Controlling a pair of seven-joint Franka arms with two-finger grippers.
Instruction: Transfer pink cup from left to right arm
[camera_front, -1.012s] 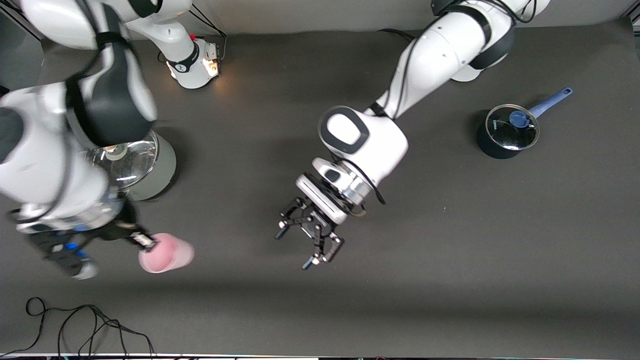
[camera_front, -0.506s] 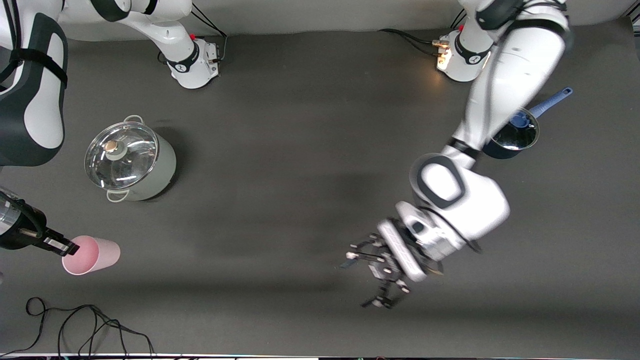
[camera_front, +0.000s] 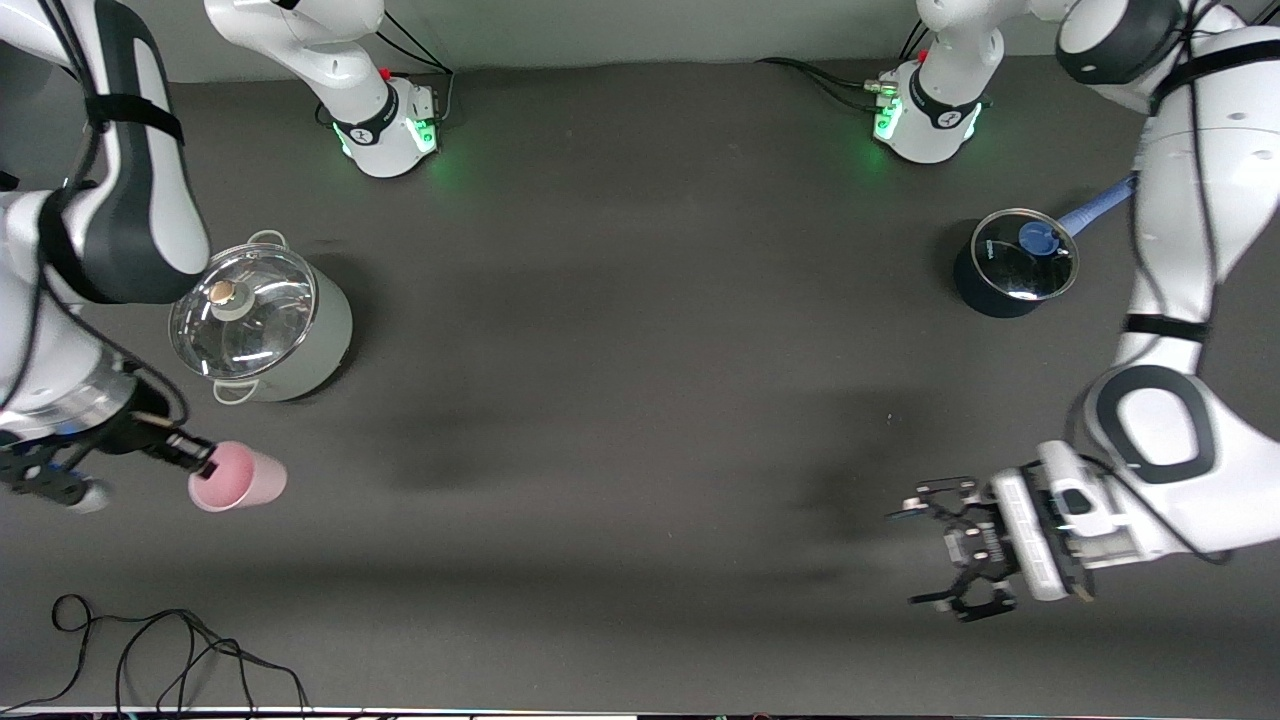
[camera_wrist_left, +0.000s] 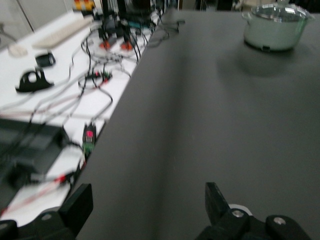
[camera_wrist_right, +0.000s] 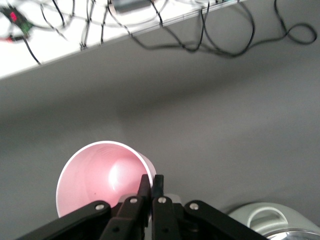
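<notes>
While the right gripper (camera_front: 200, 466) pinches the rim of the pink cup (camera_front: 240, 479) near the right arm's end of the table, one finger inside the mouth and one outside, the hand-over itself looks finished as far as these views allow a judgement. The right wrist view shows the two slim fingers (camera_wrist_right: 146, 192) closed together on the thin wall of the cup (camera_wrist_right: 100, 175), with its open mouth turned toward the camera. The left gripper (camera_front: 958, 548) hangs over the table in its front half, toward the left arm's end, its skeletal fingers (camera_wrist_left: 76, 206) spread wide and carrying nothing. The main risk is the grip: a pinch on one spot of a thin, tapered plastic rim could let the cup pivot or slip out if the arm swings or tilts quickly, and too hard a squeeze could deform the wall. A careless sweep could also knock the cup against the lidded grey-green pot (camera_front: 265, 325), which stands nearby, farther from the front camera. The cup is held well above the table. The right arm is cut off at the edge of the front view, and the cup's base is out of sight in the right wrist view. The lidded blue saucepan (camera_front: 1015, 265) sits toward the left arm's end, well apart from both grippers.
</notes>
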